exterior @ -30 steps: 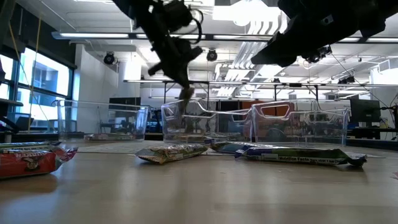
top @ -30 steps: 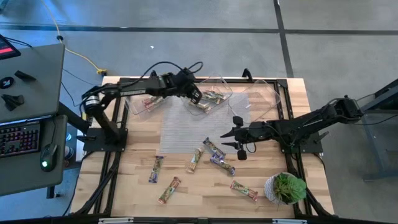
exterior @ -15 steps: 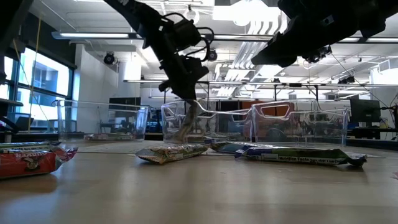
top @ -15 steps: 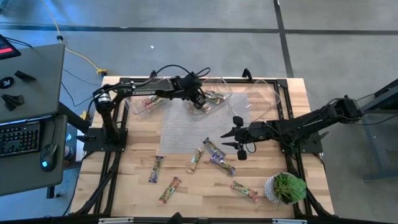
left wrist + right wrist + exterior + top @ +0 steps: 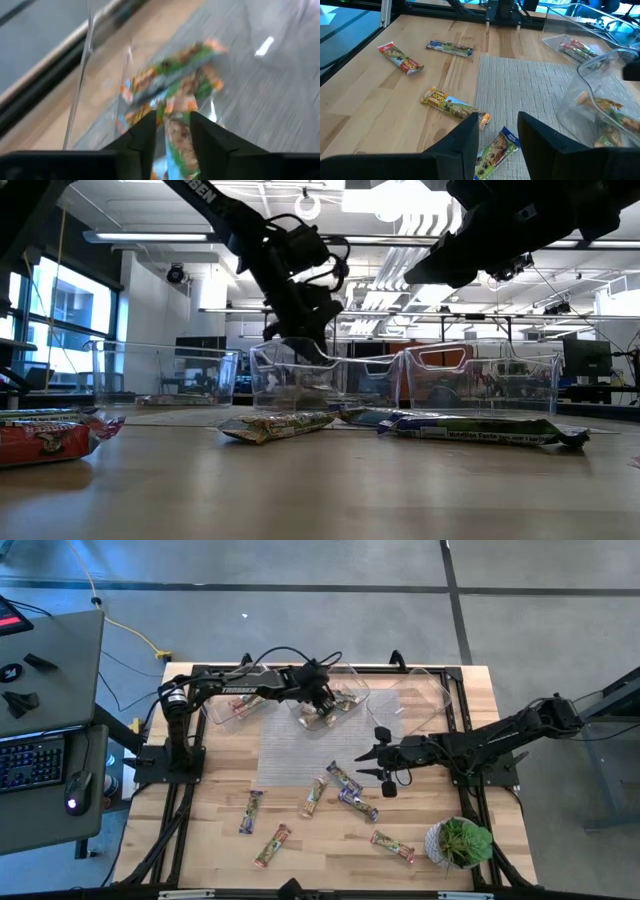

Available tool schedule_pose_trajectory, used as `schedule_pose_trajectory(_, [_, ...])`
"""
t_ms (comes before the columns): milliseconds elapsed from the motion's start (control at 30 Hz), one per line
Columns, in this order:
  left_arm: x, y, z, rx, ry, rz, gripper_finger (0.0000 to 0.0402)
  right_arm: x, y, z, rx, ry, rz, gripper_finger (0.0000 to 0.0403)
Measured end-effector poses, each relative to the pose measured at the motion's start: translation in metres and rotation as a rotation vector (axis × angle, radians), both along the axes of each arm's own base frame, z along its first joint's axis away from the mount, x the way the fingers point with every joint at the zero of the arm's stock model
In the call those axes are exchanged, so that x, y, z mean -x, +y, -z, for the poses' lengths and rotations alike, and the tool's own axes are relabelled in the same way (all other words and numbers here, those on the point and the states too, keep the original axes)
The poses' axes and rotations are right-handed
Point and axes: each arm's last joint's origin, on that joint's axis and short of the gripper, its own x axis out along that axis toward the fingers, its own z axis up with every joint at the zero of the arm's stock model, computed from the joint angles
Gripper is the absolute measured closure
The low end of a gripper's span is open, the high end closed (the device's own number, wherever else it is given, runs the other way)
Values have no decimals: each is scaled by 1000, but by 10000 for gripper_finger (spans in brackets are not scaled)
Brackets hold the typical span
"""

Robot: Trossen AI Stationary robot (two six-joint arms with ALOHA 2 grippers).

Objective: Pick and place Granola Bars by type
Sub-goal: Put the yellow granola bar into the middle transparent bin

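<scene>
Grey floor point(image 5: 300, 565), side desk point(image 5: 50, 730), perhaps windows point(image 5: 45, 320) behind.

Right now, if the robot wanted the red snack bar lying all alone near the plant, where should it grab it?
Probably across the middle of the red bar, pinching its two long edges and coming straight down from above. It lies flat on the wooden table with bare wood all round, apart from the plant, so nothing blocks the fingers. The right gripper hovers open nearest it.

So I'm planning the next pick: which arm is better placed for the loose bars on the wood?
Right. Its open end effector hovers beside the loose bars; the left end effector is over the middle tub.
</scene>
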Motion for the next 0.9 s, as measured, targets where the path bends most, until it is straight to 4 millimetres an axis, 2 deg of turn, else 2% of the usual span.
schedule_pose_trajectory(100, [-6,2,-14,-20,-45,1,258,0,0,-1,-2,-8,0,284])
schedule_pose_trajectory(200, [-12,3,-35,-15,-75,29,249,0,0,-1,-7,-9,-14,284])
schedule_pose_trajectory(400, [-12,-5,-103,153,-89,237,248,-9,6,1,-24,-68,-136,284])
schedule_pose_trajectory(533, [2,-12,-157,153,-45,257,247,-28,15,14,21,-153,-258,284])
schedule_pose_trajectory(667, [19,-25,-202,71,-11,200,247,-55,25,32,105,-130,-324,284])
schedule_pose_trajectory(767, [29,-37,-224,24,1,182,247,-80,33,37,134,-98,-346,284])
schedule_pose_trajectory(900, [38,-53,-238,-2,35,177,247,-111,40,43,194,30,-409,284])
